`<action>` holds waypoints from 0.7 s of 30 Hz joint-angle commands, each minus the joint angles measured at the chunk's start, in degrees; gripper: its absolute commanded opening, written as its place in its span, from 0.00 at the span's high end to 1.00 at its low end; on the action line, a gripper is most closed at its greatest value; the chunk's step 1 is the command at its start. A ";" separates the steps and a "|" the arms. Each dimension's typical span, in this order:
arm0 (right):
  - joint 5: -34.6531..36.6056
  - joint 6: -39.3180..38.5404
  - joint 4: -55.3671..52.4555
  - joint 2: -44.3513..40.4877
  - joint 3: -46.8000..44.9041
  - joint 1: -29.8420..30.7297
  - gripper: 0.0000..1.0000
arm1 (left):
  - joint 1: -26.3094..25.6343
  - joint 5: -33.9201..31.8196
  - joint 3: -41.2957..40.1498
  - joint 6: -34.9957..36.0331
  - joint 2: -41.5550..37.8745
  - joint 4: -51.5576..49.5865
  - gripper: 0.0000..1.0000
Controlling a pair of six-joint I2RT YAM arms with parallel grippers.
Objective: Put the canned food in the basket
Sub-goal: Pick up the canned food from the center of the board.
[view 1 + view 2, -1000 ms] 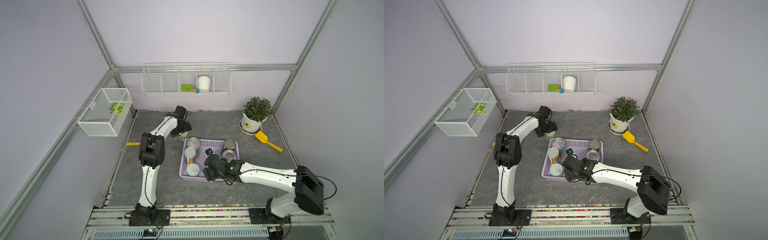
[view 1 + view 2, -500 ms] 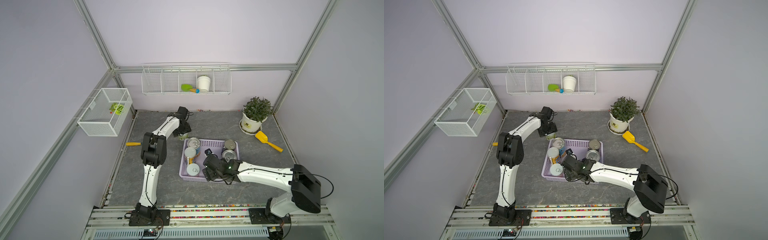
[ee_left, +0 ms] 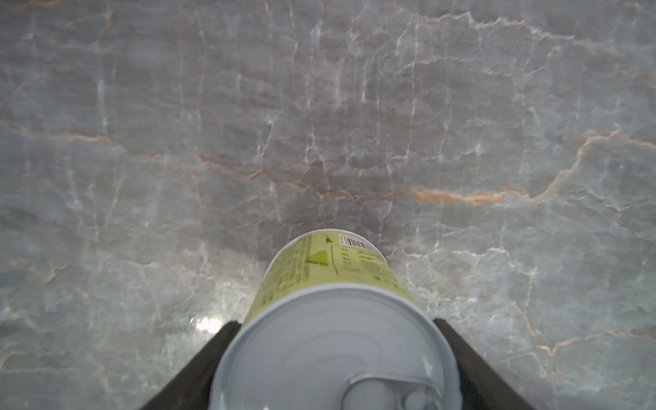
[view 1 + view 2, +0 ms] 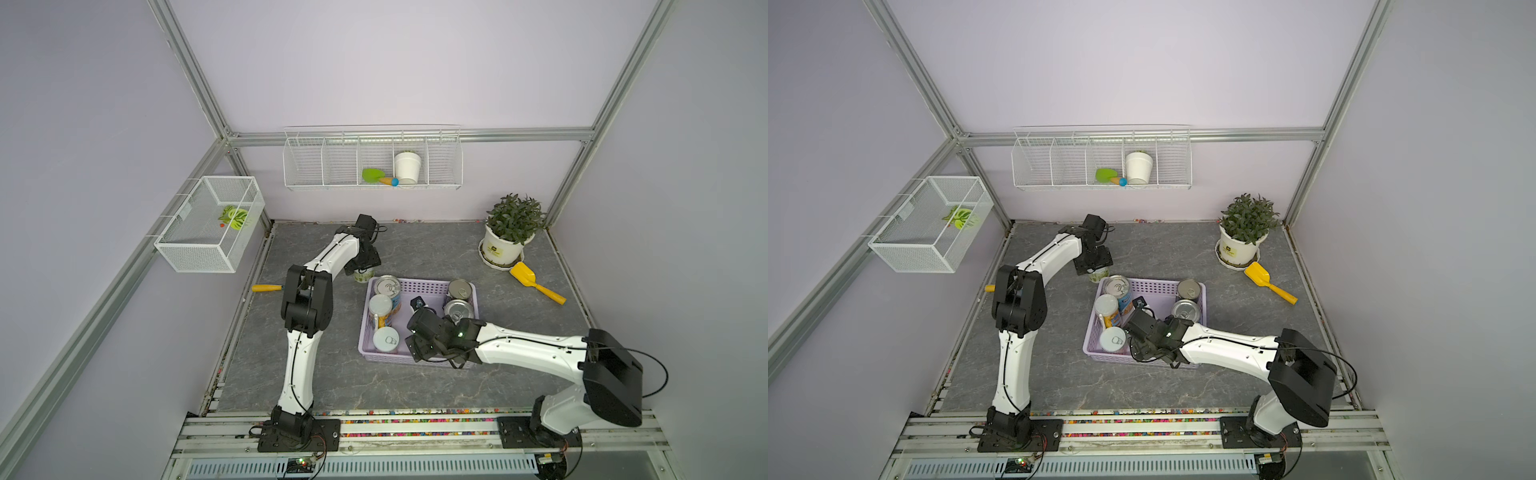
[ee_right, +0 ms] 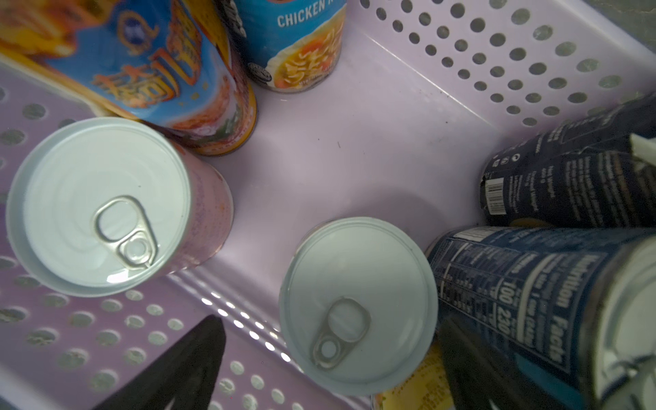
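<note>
The left pincer [image 3: 335,324] is pinching a short green-labelled tin [image 3: 330,269] with a pale pull-tab lid. Its black fingers [image 3: 198,369] are pressing against both sides just below the rim. In both top views this tin is sitting just outside the far left corner of the lavender basket [image 4: 419,283], over the grey marbled tabletop [image 4: 432,249]. Whether it is resting on the tabletop or hanging clear of it, I cannot tell.

The right pincer [image 5: 333,324] is hanging inside the basket with its fingers spread wide, gripping nothing. A pale-lidded tin with a yellow label [image 5: 358,305] is standing upright between them, close to a perforated wall.

Five more tins are standing in the basket. A pink-labelled tin [image 5: 96,206], an orange-and-blue tin [image 5: 149,71] and a blue chicken soup tin [image 5: 301,42] are lining its left side. A dark navy tin [image 5: 568,184] and a dark blue tin with a nutrition panel [image 5: 525,294] are sitting side by side on its right.
</note>
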 commanded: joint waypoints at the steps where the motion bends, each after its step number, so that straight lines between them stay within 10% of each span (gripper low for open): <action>1: 0.93 0.86 0.87 -2.57 -1.75 -1.01 0.02 | -0.87 -2.75 -1.58 -0.50 -7.55 0.91 0.50; 21: 8.53 5.65 2.21 -14.58 -9.38 -3.30 0.02 | -10.78 -11.26 -4.02 1.29 -25.85 -1.39 0.50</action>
